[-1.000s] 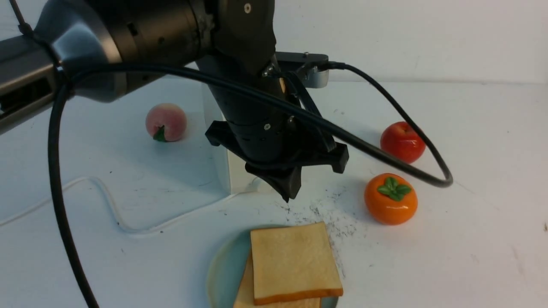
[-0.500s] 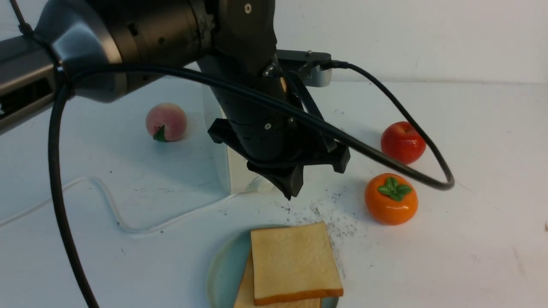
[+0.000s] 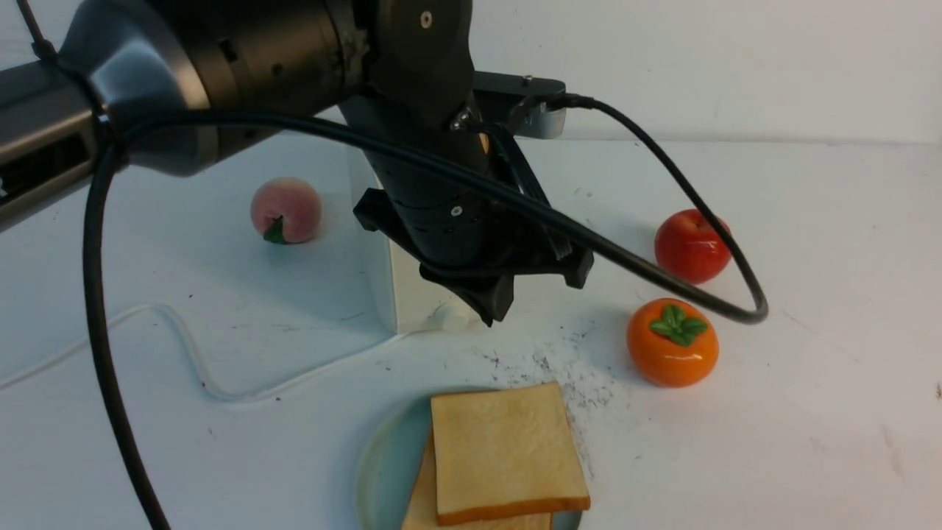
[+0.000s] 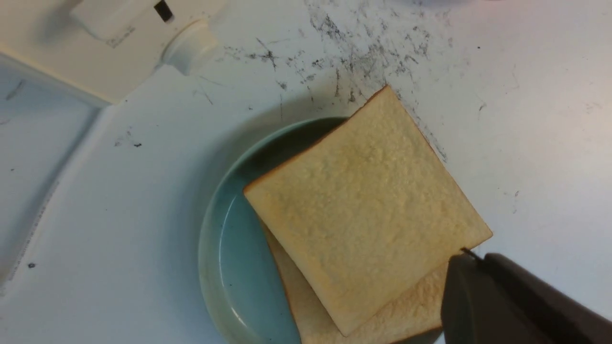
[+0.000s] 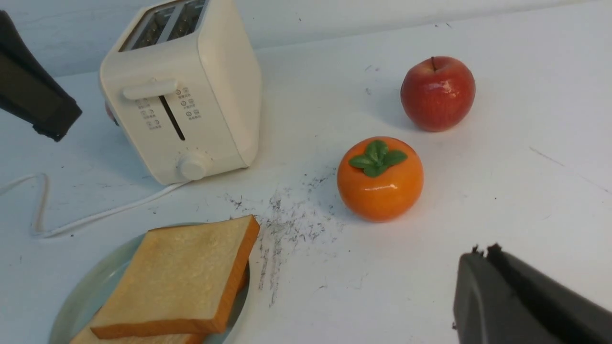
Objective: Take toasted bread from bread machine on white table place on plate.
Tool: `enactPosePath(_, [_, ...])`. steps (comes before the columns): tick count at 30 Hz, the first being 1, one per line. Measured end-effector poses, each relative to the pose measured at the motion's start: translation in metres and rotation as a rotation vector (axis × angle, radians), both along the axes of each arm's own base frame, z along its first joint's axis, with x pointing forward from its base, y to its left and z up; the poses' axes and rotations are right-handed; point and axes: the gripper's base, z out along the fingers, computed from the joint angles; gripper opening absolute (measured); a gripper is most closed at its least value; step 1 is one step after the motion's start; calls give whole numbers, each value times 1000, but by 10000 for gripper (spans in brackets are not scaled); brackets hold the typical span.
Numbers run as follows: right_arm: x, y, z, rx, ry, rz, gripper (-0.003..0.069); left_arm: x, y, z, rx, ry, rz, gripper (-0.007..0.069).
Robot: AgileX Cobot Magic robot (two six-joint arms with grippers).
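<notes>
A: How many items do you count on the tabletop point(image 3: 809, 412)?

B: You have 2 slices of toasted bread point(image 3: 504, 449), 1 plate point(image 3: 383, 471), 1 bread machine point(image 5: 186, 105) with 2 empty slots, 1 white cord point(image 3: 184, 346), and 3 fruit models: 1 peach point(image 3: 285, 210), 1 apple point(image 3: 692, 245), 1 persimmon point(image 3: 672, 342).

A: Where does the bread lie, and how is it turned?

B: Both slices lie flat on the plate, stacked, the upper one shifted toward the robot's right so that its far right corner overhangs the rim. The faces are square, so you cannot name a long axis; the edges sit slightly rotated against the tabletop's far edge.

A: What room do you have?

B: The plate sits near the tabletop's near edge, just in front of the bread machine. A patch of dark scuffs point(image 5: 282, 224) lies between plate and persimmon. To the robot's right the surface is bare beyond the fruit.

A: And the grippers?

B: The left gripper point(image 3: 491, 305) hangs above the plate, jaws together, holding nothing. The right gripper point(image 5: 478, 272) shows only in its own wrist view, jaws together, empty.
</notes>
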Motion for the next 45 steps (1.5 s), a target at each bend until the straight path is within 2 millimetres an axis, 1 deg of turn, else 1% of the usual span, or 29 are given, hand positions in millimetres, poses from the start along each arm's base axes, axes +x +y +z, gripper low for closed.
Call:
enactPosePath(5, [0,0,0,0,0,0,-1,0,0,0,2,-2,0,-14])
enactPosePath(8, [-1,-1,-3,-13,-1,-1,-1,1,1,0,10,-8,1,-13])
enactPosePath(11, [-7,-3,-17,-47,-19,-7,1,1,1,0,11,-11,1,-13])
enactPosePath(13, [-10,-4,-34,-74,-9,-11,2,1,1,0,10,-14,1,-13])
enactPosePath(14, [-11,-5,-39,-81,-10,-16,3,1,1,0,7,-17,1,-13])
enactPosePath(16, [-13,-7,-58,-104,11,-38,3,2,1,0,7,-19,0,-13])
enactPosePath(20, [-15,-12,-86,-160,68,-93,4,2,1,0,26,-38,-27,-13])
enactPosePath(25, [-16,-16,-84,-206,23,-143,8,1,3,1,36,-39,-37,-13])
enactPosePath(27, [-16,-17,-84,-229,19,-148,9,-4,7,6,51,-22,-41,-13])
enactPosePath(29, [-16,-17,-84,-235,19,-149,12,-12,14,17,48,-27,-42,-13])
enactPosePath(31, [-16,-17,-84,-237,18,-149,13,-28,27,39,19,-71,-41,-13])
enactPosePath(32, [-16,-17,-84,-238,19,-149,13,-28,27,39,19,-71,-40,-13])
enactPosePath(33, [-16,-17,-84,-239,19,-149,15,-41,39,51,5,-102,-28,-13])
enactPosePath(35, [-16,-17,-84,-239,19,-149,15,-53,51,62,-6,-128,-13,-13])
enactPosePath(36, [-16,-17,-84,-240,20,-149,15,-70,65,70,-20,-151,8,-13])
enactPosePath(38, [-16,-17,-84,-240,20,-149,15,-90,84,75,-23,-173,32,-13])
enactPosePath(39, [-16,-17,-84,-240,20,-149,15,-94,88,75,-26,-175,38,-13])
enactPosePath(40, [-16,-17,-84,-241,20,-149,15,-112,103,74,-36,-183,63,-13])
enactPosePath(41, [-16,-17,-84,-240,20,-150,15,-126,117,68,-39,-190,79,-13])
enactPosePath(42, [-16,-17,-84,-239,21,-150,17,-139,128,68,-61,-220,89,-13])
enactPosePath(45, [-16,-17,-84,-238,21,-150,22,-176,159,57,-140,-292,124,-13])
